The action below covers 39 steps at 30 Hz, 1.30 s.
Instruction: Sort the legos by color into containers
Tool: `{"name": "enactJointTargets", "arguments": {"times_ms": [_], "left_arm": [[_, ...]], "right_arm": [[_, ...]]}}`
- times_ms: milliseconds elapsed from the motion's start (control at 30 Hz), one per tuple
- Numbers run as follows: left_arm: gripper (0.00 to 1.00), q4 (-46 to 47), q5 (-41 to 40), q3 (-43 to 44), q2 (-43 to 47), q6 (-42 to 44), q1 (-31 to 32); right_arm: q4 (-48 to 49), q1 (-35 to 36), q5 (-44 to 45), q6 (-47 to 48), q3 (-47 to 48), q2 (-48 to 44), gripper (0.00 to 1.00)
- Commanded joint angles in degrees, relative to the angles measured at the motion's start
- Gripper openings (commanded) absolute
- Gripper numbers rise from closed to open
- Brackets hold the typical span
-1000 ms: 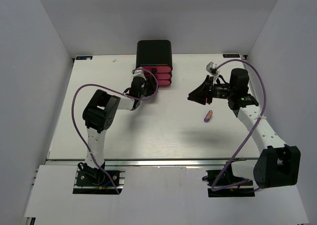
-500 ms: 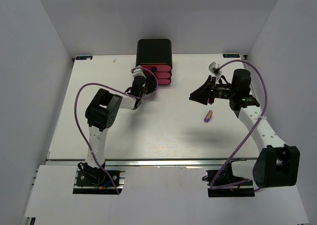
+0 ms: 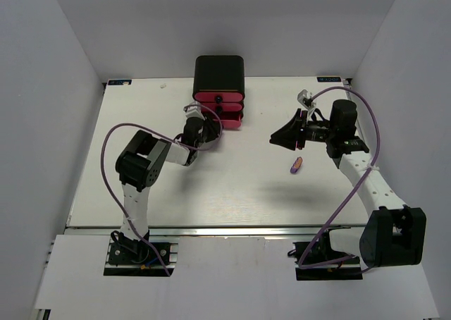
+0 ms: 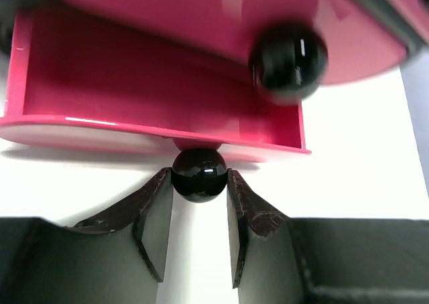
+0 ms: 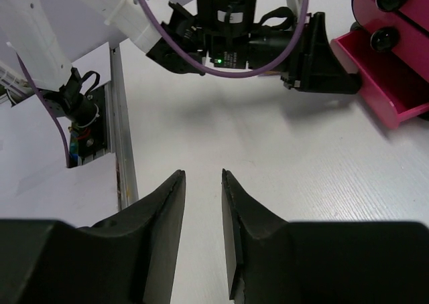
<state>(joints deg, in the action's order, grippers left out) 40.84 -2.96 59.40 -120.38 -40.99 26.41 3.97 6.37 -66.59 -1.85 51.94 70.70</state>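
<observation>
Three pink drawers (image 3: 219, 99) sit stacked in a black cabinet (image 3: 219, 72) at the back of the table. The lowest drawer (image 4: 134, 83) is pulled partly out and no brick shows inside it. My left gripper (image 4: 199, 180) is shut on that drawer's round black knob (image 4: 198, 175); from above the left gripper (image 3: 201, 125) sits just in front of the cabinet. One small purple lego (image 3: 297, 165) lies on the table right of centre. My right gripper (image 3: 276, 138) hovers above and left of the lego, its fingers (image 5: 171, 203) open with nothing between them.
The knob of the drawer above (image 4: 288, 61) hangs over the open drawer. White walls close in the table on the left, back and right. A metal rail (image 3: 211, 230) runs along the near edge. The left arm (image 5: 228, 29) lies across the right wrist view.
My left gripper closed on the bottom drawer's knob and drew back toward the near side, sliding the drawer out. The right arm has hardly moved.
</observation>
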Motion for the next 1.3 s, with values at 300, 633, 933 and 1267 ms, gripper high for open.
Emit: {"name": "enactJointTargets", "arguments": {"times_ms": [300, 633, 933, 1267], "left_arm": [[0.69, -7.50, 2.26, -6.58, 12.79, 1.61, 1.89], [0.78, -31.76, 2.17, -2.01, 25.53, 4.78, 0.75], [0.03, -46.90, -1.60, -9.72, 53.47, 15.92, 0.74], [0.75, -57.97, -9.87, -9.92, 65.61, 26.05, 1.27]], "right_arm": [[-5.61, -0.13, 1.97, 7.19, 1.23, 1.37, 0.77], [-32.29, -0.04, 12.46, 52.48, 7.64, 5.77, 0.74], [-58.79, 0.22, 31.67, 123.53, 12.89, 14.37, 0.73], [-55.21, 2.50, 47.07, 130.08, 12.40, 23.25, 0.73]]}}
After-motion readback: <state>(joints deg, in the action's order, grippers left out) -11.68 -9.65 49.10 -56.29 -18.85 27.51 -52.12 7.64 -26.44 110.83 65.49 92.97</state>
